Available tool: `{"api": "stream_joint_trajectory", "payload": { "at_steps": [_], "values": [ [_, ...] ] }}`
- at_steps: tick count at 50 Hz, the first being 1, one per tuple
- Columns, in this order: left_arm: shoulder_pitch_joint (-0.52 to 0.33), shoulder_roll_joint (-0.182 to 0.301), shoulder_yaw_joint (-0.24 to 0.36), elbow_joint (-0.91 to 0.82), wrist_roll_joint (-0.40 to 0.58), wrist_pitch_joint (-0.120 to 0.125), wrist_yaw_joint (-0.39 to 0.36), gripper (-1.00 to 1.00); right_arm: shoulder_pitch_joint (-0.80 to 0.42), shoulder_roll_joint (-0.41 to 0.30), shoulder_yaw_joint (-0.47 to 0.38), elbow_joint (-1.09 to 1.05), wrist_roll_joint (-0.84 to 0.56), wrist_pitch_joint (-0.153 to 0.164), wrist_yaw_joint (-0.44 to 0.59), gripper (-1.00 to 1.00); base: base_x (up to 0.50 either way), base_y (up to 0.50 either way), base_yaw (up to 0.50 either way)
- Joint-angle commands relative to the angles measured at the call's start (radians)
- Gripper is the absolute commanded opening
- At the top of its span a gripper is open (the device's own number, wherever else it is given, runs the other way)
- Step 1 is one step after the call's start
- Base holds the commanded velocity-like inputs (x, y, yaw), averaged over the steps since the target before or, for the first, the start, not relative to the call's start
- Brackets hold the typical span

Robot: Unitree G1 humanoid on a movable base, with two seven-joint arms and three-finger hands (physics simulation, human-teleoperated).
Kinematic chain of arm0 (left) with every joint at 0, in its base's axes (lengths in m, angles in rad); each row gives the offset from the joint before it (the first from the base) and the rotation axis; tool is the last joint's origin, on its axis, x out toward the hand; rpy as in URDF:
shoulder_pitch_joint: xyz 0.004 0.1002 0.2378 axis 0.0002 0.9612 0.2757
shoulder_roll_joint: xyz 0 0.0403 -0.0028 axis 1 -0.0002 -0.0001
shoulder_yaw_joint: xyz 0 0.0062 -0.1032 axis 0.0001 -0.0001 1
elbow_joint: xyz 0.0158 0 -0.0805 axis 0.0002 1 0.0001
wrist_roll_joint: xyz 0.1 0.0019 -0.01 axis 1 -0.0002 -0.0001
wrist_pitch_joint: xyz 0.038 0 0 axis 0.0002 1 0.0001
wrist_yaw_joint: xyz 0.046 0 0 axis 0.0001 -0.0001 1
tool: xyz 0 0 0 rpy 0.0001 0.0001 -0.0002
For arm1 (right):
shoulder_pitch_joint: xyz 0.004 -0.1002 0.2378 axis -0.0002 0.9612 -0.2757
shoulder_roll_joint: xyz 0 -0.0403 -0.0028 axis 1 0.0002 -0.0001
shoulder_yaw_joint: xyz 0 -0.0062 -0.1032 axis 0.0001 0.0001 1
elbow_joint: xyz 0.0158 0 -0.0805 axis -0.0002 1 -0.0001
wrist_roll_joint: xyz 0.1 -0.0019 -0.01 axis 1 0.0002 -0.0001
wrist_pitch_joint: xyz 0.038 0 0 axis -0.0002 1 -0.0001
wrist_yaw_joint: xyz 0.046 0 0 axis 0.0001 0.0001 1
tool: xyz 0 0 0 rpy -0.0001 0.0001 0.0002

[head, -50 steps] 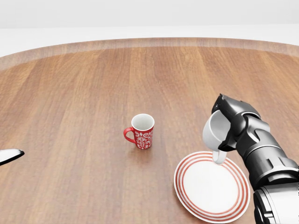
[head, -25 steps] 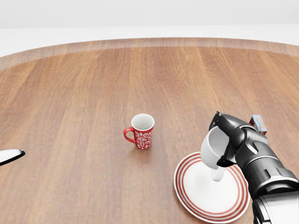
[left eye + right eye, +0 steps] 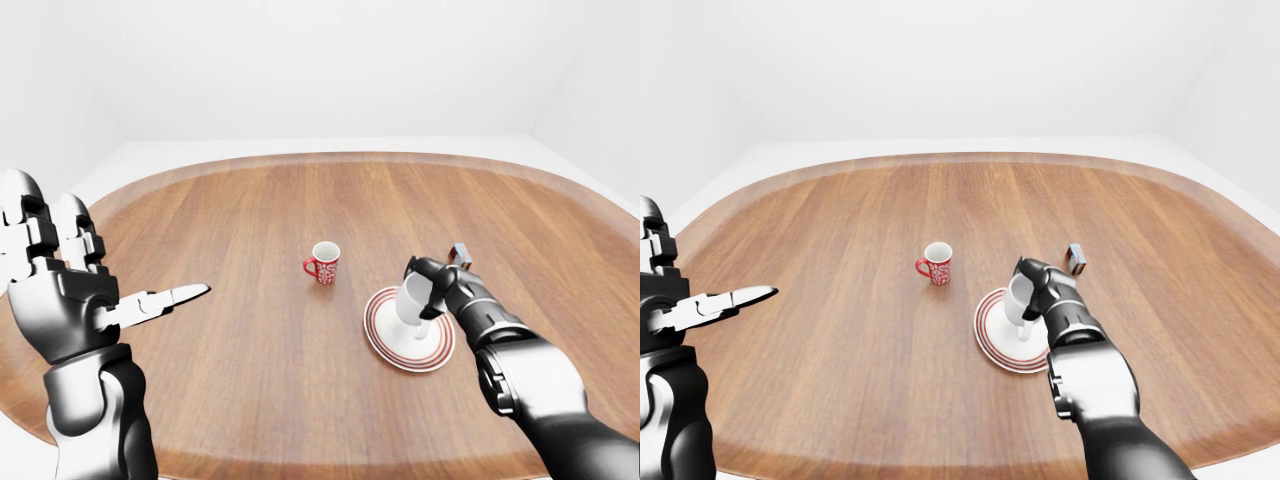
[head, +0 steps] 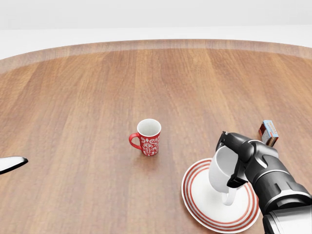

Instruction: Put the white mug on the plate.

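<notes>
Lower than a second ago, the white mug (image 4: 222,171) now sits tilted over the plate (image 4: 204,210), handle pointing down at the plate's white middle; contact cannot be told. Right hand (image 4: 239,161) has its fingers closed round the mug's side. Small box (image 4: 268,132), hidden earlier behind the arm, stands on the wooden table (image 4: 87,97) just beyond the hand. Red patterned mug (image 4: 147,137) stays upright left of the plate. Left hand (image 3: 70,290) is raised at the left edge, fingers spread open, holding nothing.
</notes>
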Motion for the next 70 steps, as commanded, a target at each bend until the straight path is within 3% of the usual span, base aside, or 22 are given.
{"api": "stream_joint_trajectory", "payload": {
  "at_steps": [1,16,34,35,36,38,39,40,41,43,60,66,70],
  "values": [
    [0.000,0.000,-0.002,0.002,0.002,0.000,0.000,1.00,0.016,0.001,0.005,0.010,-0.090,0.000,0.019,-1.00,0.00,0.00,0.00],
    [-0.001,0.001,0.002,-0.005,-0.001,0.000,-0.001,1.00,0.031,0.012,-0.003,0.015,-0.100,0.000,-0.051,-1.00,0.00,0.00,0.00],
    [-0.001,0.000,0.000,0.001,0.000,0.000,0.000,1.00,0.030,0.005,-0.003,0.014,-0.101,0.000,-0.063,-1.00,0.00,0.00,0.00],
    [-0.001,0.000,0.000,0.001,0.000,0.000,0.000,1.00,0.029,0.005,-0.004,0.014,-0.101,0.000,-0.064,-0.81,0.00,0.00,0.00],
    [-0.001,0.000,0.000,0.001,0.000,0.000,0.000,1.00,0.029,0.005,-0.004,0.014,-0.101,0.000,-0.064,-0.75,0.00,0.00,0.00],
    [-0.001,0.001,0.000,0.002,0.000,0.000,0.000,1.00,0.029,0.005,-0.004,0.014,-0.101,0.000,-0.064,-0.28,0.00,0.00,0.00],
    [-0.001,0.001,0.000,0.001,0.000,0.000,0.000,1.00,0.029,0.005,-0.003,0.014,-0.102,0.000,-0.062,0.05,0.00,0.00,0.00],
    [-0.001,0.000,0.000,0.002,0.000,0.000,0.000,1.00,0.028,0.005,-0.003,0.014,-0.102,0.000,-0.062,0.18,0.00,0.00,0.00],
    [-0.001,0.000,0.000,0.003,0.001,0.000,0.000,1.00,0.028,0.006,-0.002,0.014,-0.103,0.000,-0.063,0.63,0.00,0.00,0.00],
    [-0.001,0.000,0.001,0.004,0.000,0.000,0.000,1.00,0.029,0.005,-0.002,0.014,-0.104,0.000,-0.064,1.00,0.00,0.00,0.00],
    [0.003,-0.002,0.000,0.000,0.001,0.000,-0.001,1.00,-0.008,-0.009,0.000,0.009,-0.110,0.000,-0.037,1.00,0.00,0.00,0.00],
    [0.003,-0.002,-0.002,0.002,0.004,0.000,0.000,1.00,-0.139,-0.062,0.036,-0.018,-0.169,0.000,0.124,1.00,0.00,0.00,0.00],
    [0.003,-0.002,0.001,-0.001,0.001,0.000,0.000,1.00,-0.257,-0.109,0.067,-0.052,-0.255,0.000,0.305,1.00,0.00,0.00,0.00]
  ]
}}
